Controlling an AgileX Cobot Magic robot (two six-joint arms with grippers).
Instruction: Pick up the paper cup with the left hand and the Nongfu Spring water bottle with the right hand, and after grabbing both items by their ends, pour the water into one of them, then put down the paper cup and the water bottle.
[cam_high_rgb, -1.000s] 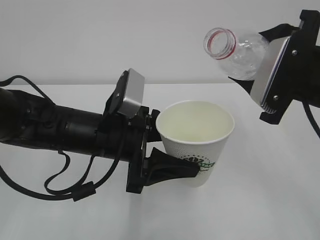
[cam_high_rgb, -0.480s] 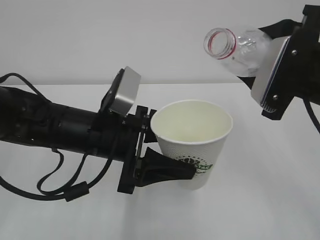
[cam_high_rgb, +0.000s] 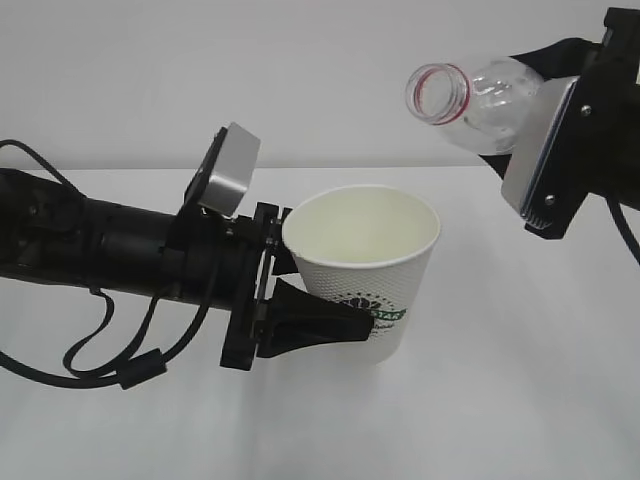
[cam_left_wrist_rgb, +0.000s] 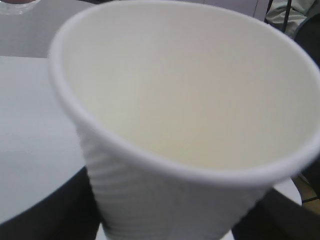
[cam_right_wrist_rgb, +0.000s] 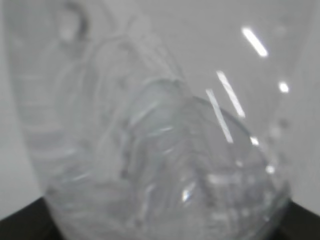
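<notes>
White table (cam_high_rgb: 520, 380) (matte, bare) meets plain grey wall (cam_high_rgb: 200, 70).

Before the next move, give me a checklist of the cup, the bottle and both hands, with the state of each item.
1. Left hand clamped on the paper cup: ok, fingers grip its side.
2. Cup upright, mouth up: ok.
3. Right hand holding the bottle: ok, gripped at its far end, neck free.
4. Bottle cap off: ok, the open mouth with its red ring shows.
5. Bottle mouth above the cup: not ok, it sits high and just right of the rim.
6. Water in the cup: cannot tell; the inside looks dry, and no stream is falling.
</notes>
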